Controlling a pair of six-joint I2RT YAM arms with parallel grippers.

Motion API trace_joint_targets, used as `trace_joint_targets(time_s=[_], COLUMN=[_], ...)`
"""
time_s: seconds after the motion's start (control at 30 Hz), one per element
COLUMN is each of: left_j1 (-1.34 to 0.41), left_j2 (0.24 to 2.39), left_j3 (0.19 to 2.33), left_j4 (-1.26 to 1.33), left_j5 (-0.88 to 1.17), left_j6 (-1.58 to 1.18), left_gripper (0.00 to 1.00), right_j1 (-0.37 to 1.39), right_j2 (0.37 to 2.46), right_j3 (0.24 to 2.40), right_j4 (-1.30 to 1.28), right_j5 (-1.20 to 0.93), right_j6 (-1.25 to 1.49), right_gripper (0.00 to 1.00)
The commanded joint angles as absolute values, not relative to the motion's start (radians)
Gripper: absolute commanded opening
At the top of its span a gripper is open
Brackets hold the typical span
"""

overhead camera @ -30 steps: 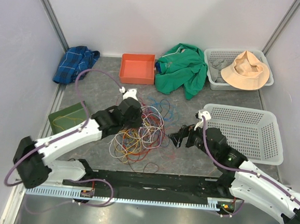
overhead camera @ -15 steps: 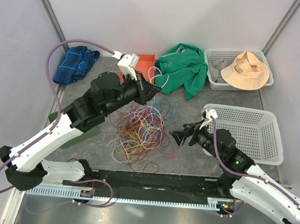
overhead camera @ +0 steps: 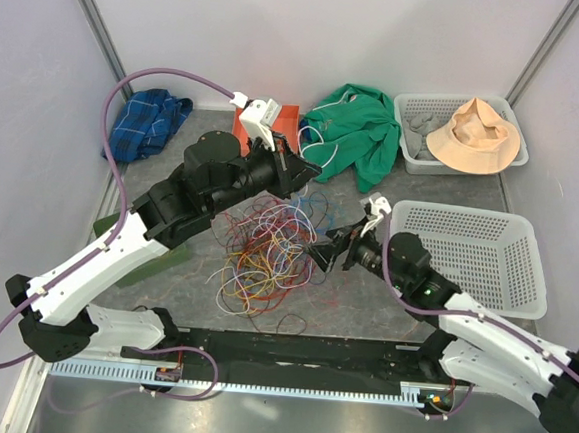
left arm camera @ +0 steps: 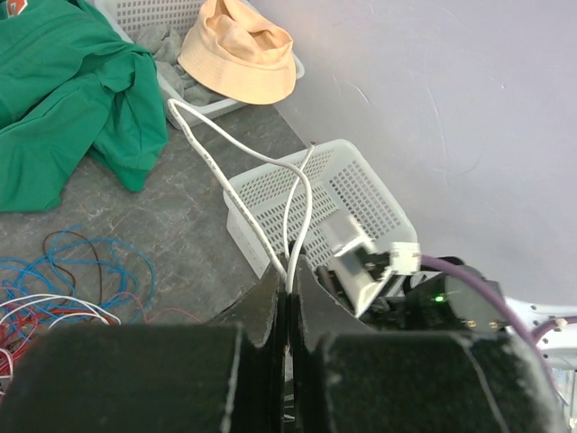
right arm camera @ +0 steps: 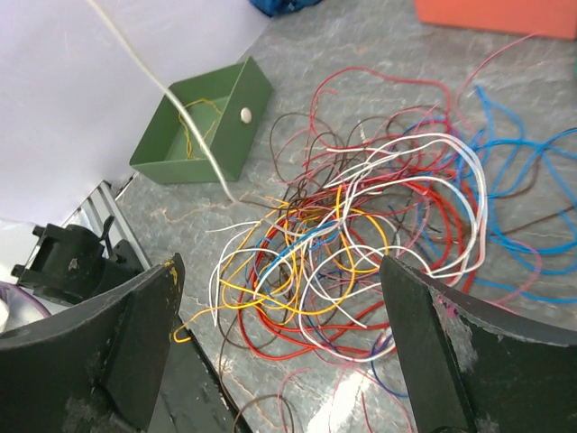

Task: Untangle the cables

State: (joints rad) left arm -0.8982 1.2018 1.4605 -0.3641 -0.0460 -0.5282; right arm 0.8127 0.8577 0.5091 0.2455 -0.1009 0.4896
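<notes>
Left fingers (left arm camera: 263, 311) pressed together, left arm (overhead camera: 100, 260) raised high (right fingers (right arm camera: 99, 352) spread wide, right arm (overhead camera: 491, 330) low)

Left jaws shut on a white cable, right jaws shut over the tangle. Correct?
Not quite. The right gripper has its jaws wide open over the tangle of cables, as the right wrist view shows. The left gripper is shut on the white cable.
</notes>
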Motion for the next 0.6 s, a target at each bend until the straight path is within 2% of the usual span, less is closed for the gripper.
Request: trace_joint_targets(time_s=[0.0,0.23,0.33,0.4,0.43,0.47,0.57], left_j1=[-0.899,-0.900,-0.900,-0.899,-0.899,-0.900,-0.899], left_j2=[1.201,1.195,1.189,1.184,1.178,1.167,1.140], left_j3=[1.493,1.473,1.468,1.462,1.459,1.456,1.434], left_j4=[-0.342,-0.356,-0.356,-0.354,-0.357,-0.362,-0.374], left_j5=[-0.032,-0.048,-0.049,-0.048,-0.051,-0.066,-0.142], left_j6=[-0.483,-0.489,-0.495,-0.500,-0.502,-0.502,-0.502], left_gripper=[0.02,0.02,0.02,0.02,0.02,0.02,0.02], right_j1=[0.821,0.839,0.841,0.841,0.841,0.841,0.841], right_j2=[0.949,1.150,1.236,1.270,1.296,1.305,1.301], right_j3=[0.495,0.541,0.577,0.598,0.603,0.610,0.627], right_j4=[0.494,0.698,0.718,0.730,0.744,0.744,0.738], right_j5=[-0.166,-0.210,-0.198,-0.190,-0.177,-0.175,-0.137], right_j6=[0.512,0.535,0.537,0.541,0.549,0.552,0.558], right_gripper=[0.96,0.95,0.91,0.79,0.69,0.38,0.00])
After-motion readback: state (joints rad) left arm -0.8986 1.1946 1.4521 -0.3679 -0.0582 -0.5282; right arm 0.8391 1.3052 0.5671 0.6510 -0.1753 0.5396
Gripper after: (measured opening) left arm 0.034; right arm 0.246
